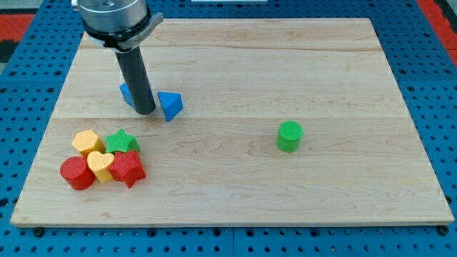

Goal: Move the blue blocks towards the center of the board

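Observation:
Two blue blocks lie in the view's upper left part of the wooden board (235, 178). One blue block (127, 93) is mostly hidden behind my rod; its shape is unclear. The other, a blue triangular block (171, 105), lies just right of the rod. My tip (145, 111) rests on the board between the two, touching or nearly touching both.
A green cylinder (289, 135) stands right of the centre. A cluster sits at the lower left: a yellow block (87, 141), a green star (123, 140), a red cylinder (76, 173), a yellow heart (101, 166) and a red star (128, 168).

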Tool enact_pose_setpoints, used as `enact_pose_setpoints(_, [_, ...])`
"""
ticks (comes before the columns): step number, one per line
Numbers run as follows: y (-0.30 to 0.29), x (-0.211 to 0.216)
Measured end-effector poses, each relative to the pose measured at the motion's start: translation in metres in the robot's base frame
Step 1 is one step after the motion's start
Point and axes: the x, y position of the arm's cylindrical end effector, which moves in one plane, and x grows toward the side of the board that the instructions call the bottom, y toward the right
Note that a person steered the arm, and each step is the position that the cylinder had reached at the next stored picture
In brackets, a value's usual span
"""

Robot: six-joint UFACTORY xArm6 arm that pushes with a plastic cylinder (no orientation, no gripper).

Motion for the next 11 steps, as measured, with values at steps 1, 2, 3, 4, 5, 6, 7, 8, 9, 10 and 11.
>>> enact_pose_setpoints(1, [-0.06, 0.003])
enact_pose_setpoints(2, [-0.084, -0.036])
enact_pose_setpoints(3, [-0.041, -0.036])
enact_pose_setpoints(4, [-0.021, -0.034])
enact_pose_setpoints(5, [-0.024, 0.011])
enact_pose_setpoints(6, [-0.01, 0.052])
enact_pose_setpoints(7, [0.029, 0.052])
enact_pose_setpoints(8, [0.033, 0.012])
enact_pose_setpoints(9, [0.025, -0.026])
enact_pose_setpoints(10, [0.025, -0.029])
enact_pose_setpoints(11, [0.025, -0.023])
